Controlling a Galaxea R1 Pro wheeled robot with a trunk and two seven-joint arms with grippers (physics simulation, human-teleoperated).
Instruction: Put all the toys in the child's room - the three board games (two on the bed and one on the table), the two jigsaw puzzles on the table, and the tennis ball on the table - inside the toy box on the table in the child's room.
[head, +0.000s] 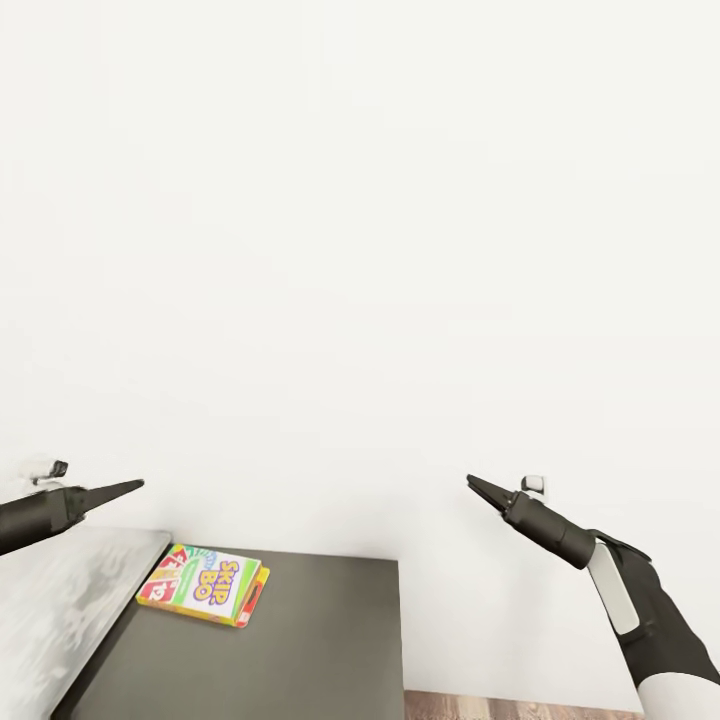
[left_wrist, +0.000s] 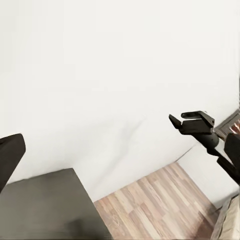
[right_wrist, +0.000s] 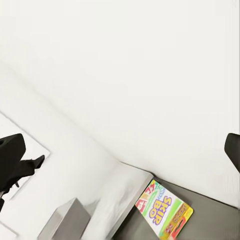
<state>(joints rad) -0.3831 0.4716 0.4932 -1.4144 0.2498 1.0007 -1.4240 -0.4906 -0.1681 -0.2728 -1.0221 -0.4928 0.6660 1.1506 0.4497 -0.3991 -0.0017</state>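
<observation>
Both tools, left (head: 135, 486) and right (head: 472, 482), hung empty above the worktop (head: 320, 640), each with its fingers spread wide open. The SKIP-BO board game (head: 205, 584) lay flat on the worktop's dark part, by the seam with the light part. Being a thin, stiff, light box, it probably wanted pinching at an edge; the toy box couldn't be picked out.

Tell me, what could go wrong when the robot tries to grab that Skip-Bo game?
The Skip-Bo box lies flat on the dark table top, so there is little edge to pinch; it may slide instead. The left end effector and right end effector are both raised above the table, so a fast descent could hit the top.
</observation>
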